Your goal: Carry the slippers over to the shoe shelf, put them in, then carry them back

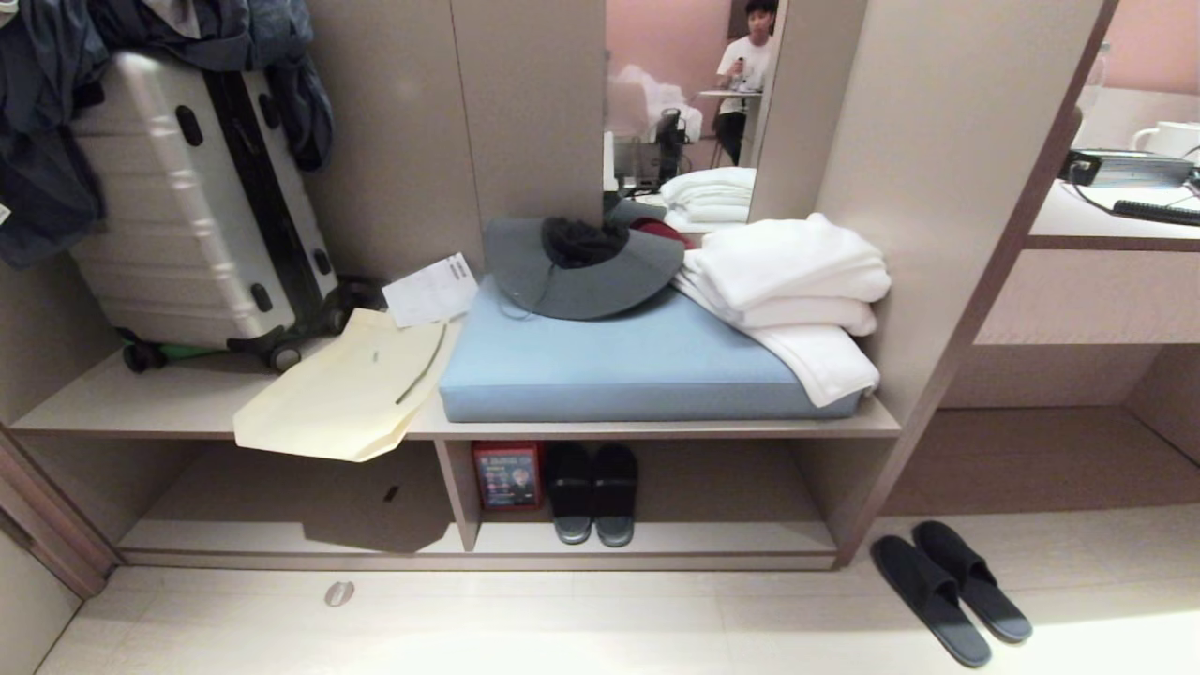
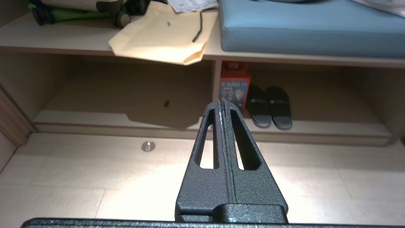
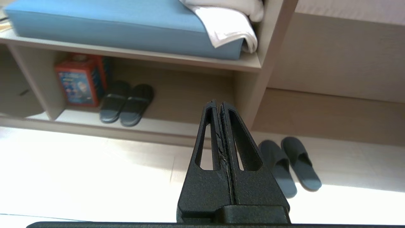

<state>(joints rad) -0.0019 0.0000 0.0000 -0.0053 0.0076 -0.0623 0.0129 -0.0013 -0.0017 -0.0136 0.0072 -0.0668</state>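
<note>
Slippers: the matte black pair [image 1: 949,592] lies on the pale floor [image 1: 600,628], out past the right end of the built-in unit, side by side and just about touching, angled, toe bands toward the unit and heels toward the camera. The right wrist view picks them up [image 3: 289,164] too, close to the unit's end panel.
Shoe shelf: the low beige cubby [image 1: 656,539] runs under the bench board, split by an upright divider [image 1: 457,492]. The matte pair is not in it.
Right compartment: a second, glossier dark pair [image 1: 592,492] stands there with its ends at the front lip, hard against a red box [image 1: 507,475] that sits by the divider.
Left compartment: only the shadow of the cream bag falls inside.
Left gripper: [image 2: 222,103] hangs above the floor, aimed at the divider, both fingers pressed together with nothing between them.
Right gripper: [image 3: 219,104] pointed at the unit's right end, jaws pinched tight, holding nothing, well apart from the floor pair.
Bench top: a blue cushion [image 1: 637,366] carries a grey hat [image 1: 581,267] and folded white towels [image 1: 797,281]; the cream bag [image 1: 352,389] droops over the front edge; a silver suitcase [image 1: 202,206] stands at the left end.
Mirror: a seated person [image 1: 747,75] shows in the reflection.
</note>
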